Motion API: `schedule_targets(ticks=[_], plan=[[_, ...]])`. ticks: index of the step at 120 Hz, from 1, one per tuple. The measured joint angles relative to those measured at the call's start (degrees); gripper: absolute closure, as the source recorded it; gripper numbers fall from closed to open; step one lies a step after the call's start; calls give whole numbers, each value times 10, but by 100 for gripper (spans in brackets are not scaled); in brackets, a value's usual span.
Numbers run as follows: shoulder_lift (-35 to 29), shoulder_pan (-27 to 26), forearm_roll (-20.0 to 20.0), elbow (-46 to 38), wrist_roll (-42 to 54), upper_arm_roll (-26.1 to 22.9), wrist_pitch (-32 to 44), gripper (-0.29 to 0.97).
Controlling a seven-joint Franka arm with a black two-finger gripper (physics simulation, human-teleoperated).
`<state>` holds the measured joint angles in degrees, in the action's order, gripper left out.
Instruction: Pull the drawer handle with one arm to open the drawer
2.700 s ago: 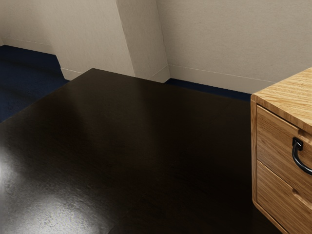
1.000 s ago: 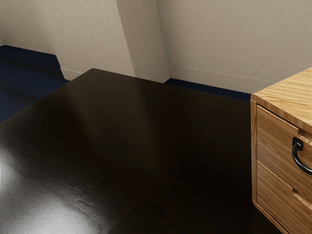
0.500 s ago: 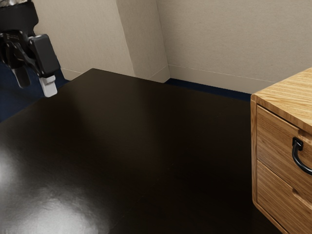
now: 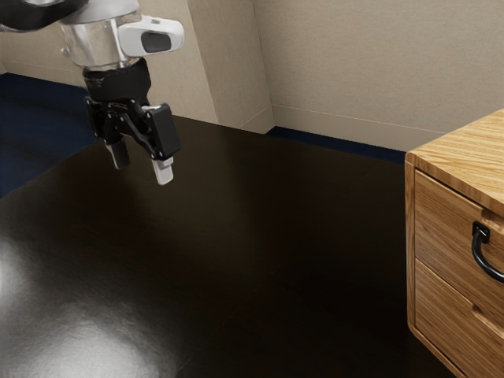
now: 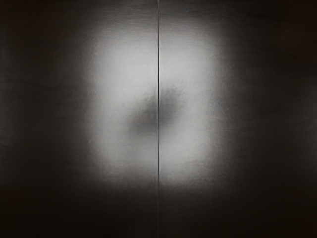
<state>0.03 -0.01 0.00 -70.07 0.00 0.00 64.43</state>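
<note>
A light wooden cabinet point(image 4: 461, 236) stands at the exterior view's right edge, with two drawer fronts facing the arm's side. The upper drawer point(image 4: 453, 236) carries a black curved handle point(image 4: 483, 252) and sits flush with the cabinet's face. My gripper point(image 4: 142, 163) hangs open above the dark table point(image 4: 236, 252), far toward the exterior view's left of the cabinet, fingers pointing down with nothing between them. In the wrist view the dark table top point(image 5: 99, 119) lies below my hand, with a thin seam point(image 5: 158, 99) running across it.
The lower drawer point(image 4: 453, 323) sits under the upper one. Beige walls and a column point(image 4: 228, 63) stand behind the table, with dark blue floor point(image 4: 39, 126) beside it. A wide stretch of bare table separates my hand from the cabinet.
My arm came into the exterior view from the upper left and moved rightward and downward over the table. The cabinet and its drawers have not moved.
</note>
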Motion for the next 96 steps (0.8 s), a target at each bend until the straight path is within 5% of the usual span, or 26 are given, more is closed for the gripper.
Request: schedule_targets(ticks=[96], plan=[[0, 0, 0, -179, 0, 0, 210, 0]])
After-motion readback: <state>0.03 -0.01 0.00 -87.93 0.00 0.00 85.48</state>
